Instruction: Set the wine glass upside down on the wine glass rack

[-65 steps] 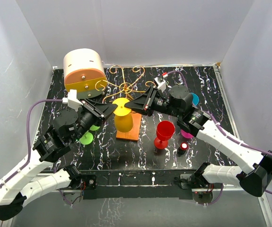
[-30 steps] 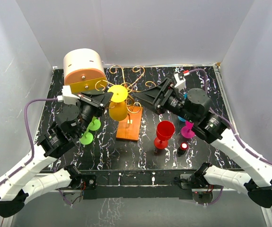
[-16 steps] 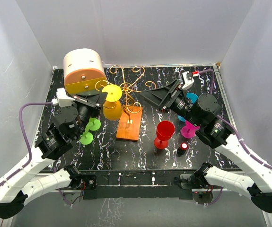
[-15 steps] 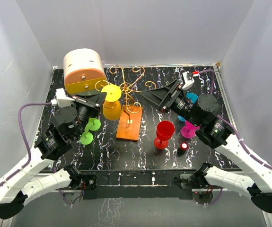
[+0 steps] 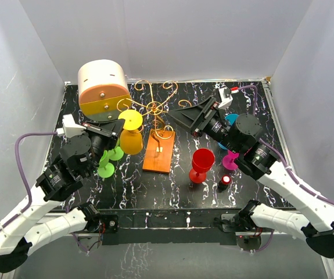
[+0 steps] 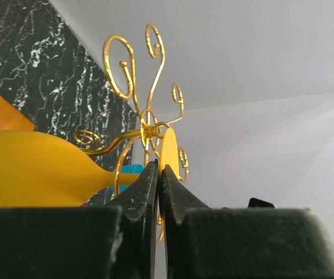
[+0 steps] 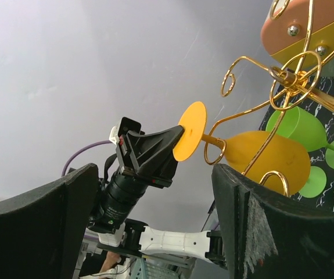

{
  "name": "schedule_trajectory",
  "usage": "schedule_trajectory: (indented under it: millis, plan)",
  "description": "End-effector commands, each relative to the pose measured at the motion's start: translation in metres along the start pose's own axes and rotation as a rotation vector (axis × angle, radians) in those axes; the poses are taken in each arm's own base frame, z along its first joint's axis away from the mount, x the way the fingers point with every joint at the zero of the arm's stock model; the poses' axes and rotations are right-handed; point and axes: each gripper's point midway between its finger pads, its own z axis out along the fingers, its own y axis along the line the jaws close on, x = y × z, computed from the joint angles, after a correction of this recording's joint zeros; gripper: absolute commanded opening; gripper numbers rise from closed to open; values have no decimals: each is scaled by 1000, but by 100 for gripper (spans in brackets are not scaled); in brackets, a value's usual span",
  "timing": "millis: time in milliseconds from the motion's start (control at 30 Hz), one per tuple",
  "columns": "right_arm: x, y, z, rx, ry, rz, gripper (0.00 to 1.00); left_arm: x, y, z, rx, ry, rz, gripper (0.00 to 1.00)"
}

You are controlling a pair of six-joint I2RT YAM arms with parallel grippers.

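The yellow wine glass (image 5: 130, 141) hangs upside down, bowl toward the table, left of the wine glass rack (image 5: 155, 108), whose gold scroll arms rise from an orange base (image 5: 158, 152). My left gripper (image 5: 119, 124) is shut on the glass's round foot (image 6: 170, 150). In the left wrist view the jaws pinch the foot edge-on, the bowl (image 6: 33, 171) low at left and the rack (image 6: 146, 125) behind. In the right wrist view the stem seems to pass through a gold curl (image 7: 213, 152). My right gripper (image 5: 181, 116) stands open right of the rack, holding nothing.
A cream-and-orange drum box (image 5: 101, 87) stands back left. Two green glasses (image 5: 110, 163) lie under the left arm. A red glass (image 5: 201, 164), a magenta one (image 5: 230, 160), a blue one (image 5: 235, 120) and a small black-and-red piece (image 5: 225, 181) sit at right.
My left gripper has carried the yellow glass leftward, off the orange base, toward the rack's left arms. The right gripper drew back to the right, then edged slightly left, having opened.
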Motion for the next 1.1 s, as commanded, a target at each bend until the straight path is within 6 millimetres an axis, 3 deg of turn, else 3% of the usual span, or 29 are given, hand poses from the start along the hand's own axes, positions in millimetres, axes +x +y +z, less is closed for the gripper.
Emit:
schedule_trajectory:
  millis: [0, 233, 567, 900, 1067]
  plan:
    - [-9, 25, 0, -83, -28, -18, 77, -12, -5, -9, -2, -13, 28, 0]
    - [-15, 17, 0, -44, -66, -39, 77, 4, -8, -13, -1, 76, 57, 0]
    - [-31, 12, -11, 22, -147, -85, 76, 20, -16, -3, 12, 128, 123, 0]
    - [-37, 13, -19, 38, -174, -97, 75, 22, -5, -3, -21, 141, 180, 0]
    - [-41, 14, -23, 43, -194, -107, 76, 25, -1, -6, -22, 168, 207, 5]
